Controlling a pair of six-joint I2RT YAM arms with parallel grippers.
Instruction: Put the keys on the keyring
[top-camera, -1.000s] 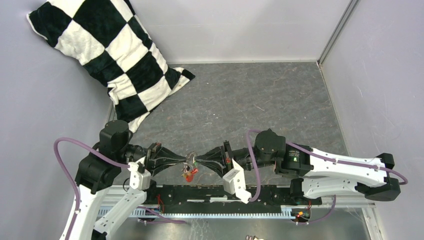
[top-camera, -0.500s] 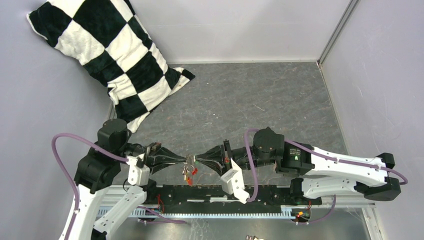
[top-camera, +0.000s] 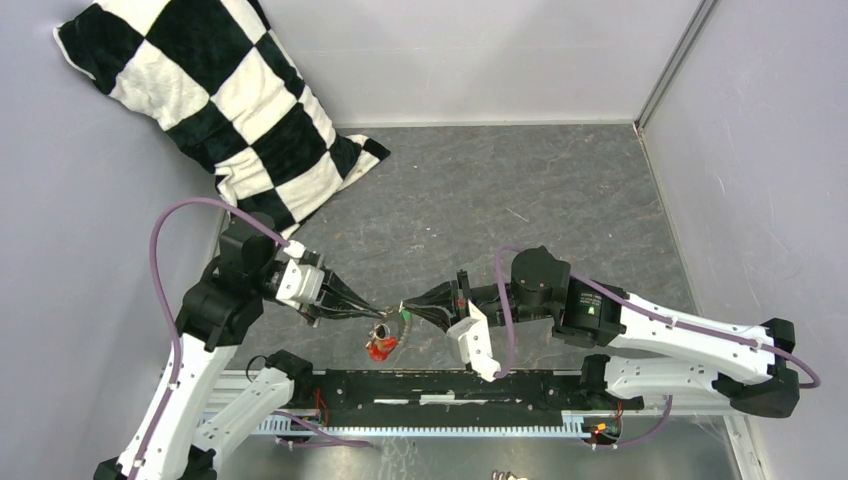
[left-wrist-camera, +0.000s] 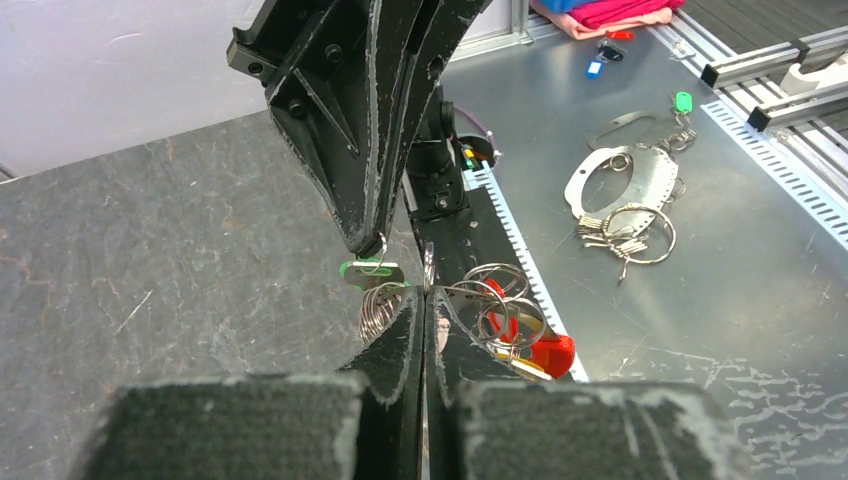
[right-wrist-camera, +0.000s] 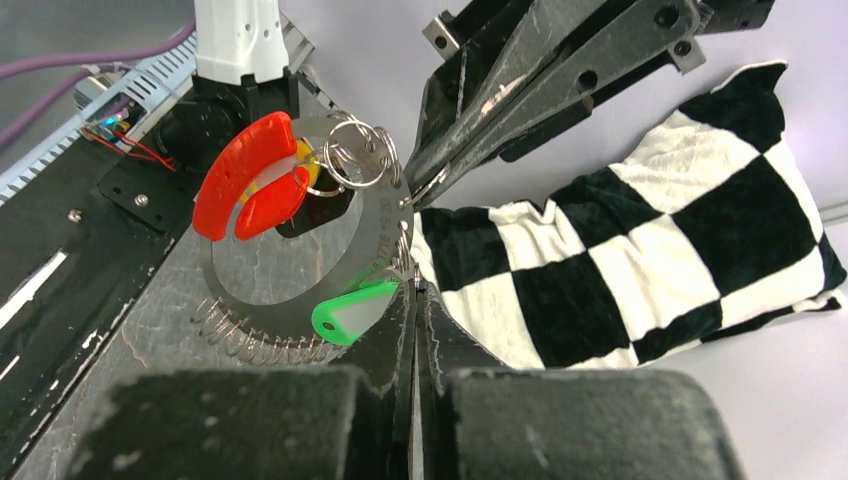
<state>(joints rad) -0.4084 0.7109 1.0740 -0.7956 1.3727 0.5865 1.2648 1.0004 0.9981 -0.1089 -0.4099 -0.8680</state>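
Low in the centre of the overhead view, the two tools come tip to tip well above the tabletop (top-camera: 520, 200). The left tool (top-camera: 376, 314) is pinched tight on the rim of the keyring (right-wrist-camera: 380, 240); the right tool (top-camera: 403, 310) is shut on the green key (right-wrist-camera: 352, 310), whose head pokes out beside the coil. The red strap (right-wrist-camera: 240, 190) dangles below. The wire looks springy and slick, the key tiny and light — apt to pivot or slip. It is probably best gripped by the plastic head, near the coil's split end
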